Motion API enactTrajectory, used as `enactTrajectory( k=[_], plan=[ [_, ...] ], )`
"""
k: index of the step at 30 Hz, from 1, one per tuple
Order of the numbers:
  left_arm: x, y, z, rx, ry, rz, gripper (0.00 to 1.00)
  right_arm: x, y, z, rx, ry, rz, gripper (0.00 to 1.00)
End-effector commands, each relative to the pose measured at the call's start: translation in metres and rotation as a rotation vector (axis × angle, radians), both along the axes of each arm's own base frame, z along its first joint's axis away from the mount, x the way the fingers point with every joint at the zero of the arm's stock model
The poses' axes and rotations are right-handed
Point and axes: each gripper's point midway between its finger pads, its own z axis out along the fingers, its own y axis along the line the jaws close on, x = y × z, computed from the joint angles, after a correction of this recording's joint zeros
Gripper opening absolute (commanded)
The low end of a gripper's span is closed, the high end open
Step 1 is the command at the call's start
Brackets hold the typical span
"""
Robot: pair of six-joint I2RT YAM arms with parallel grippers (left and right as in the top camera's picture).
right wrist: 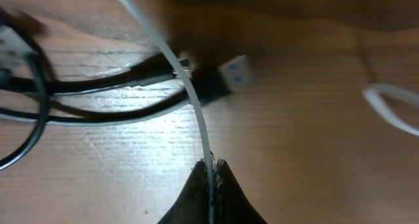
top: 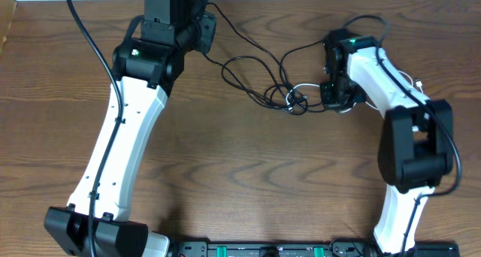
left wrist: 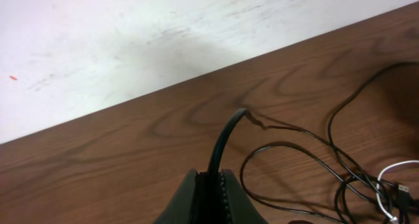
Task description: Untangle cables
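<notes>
The cables lie as a loose tangle at mid table: thin black cords and one white cord. My left gripper is at the far edge, shut on a black cable that arches out of its jaws toward the tangle. In the left wrist view more black loops and the white cord lie to the right. My right gripper is at the tangle's right side. It is shut on the white cord, which crosses over black cords and a USB plug.
A white wall meets the wooden table along its far edge, close to my left gripper. A black rail runs along the front edge. Another stretch of white cord lies to the right of my right gripper.
</notes>
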Motion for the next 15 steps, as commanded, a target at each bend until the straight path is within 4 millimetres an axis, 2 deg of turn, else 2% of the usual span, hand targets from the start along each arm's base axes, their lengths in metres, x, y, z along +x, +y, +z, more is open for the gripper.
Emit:
enactTrajectory(
  k=[1, 8, 10, 15],
  plan=[
    [0.002, 0.01, 0.005, 0.013, -0.017, 0.014, 0.07, 0.013, -0.017, 0.056, -0.02, -0.164, -0.054, 0.02],
    [0.002, 0.01, 0.005, 0.012, -0.017, 0.013, 0.07, 0.018, -0.03, 0.142, 0.05, -0.395, -0.088, 0.01],
    [0.002, 0.01, 0.005, 0.012, -0.017, 0.013, 0.07, 0.016, -0.038, 0.173, 0.055, -0.475, -0.1, 0.01],
    [0.002, 0.01, 0.005, 0.012, -0.017, 0.013, 0.07, 0.008, -0.061, 0.232, 0.037, -0.625, -0.151, 0.02]
  ],
)
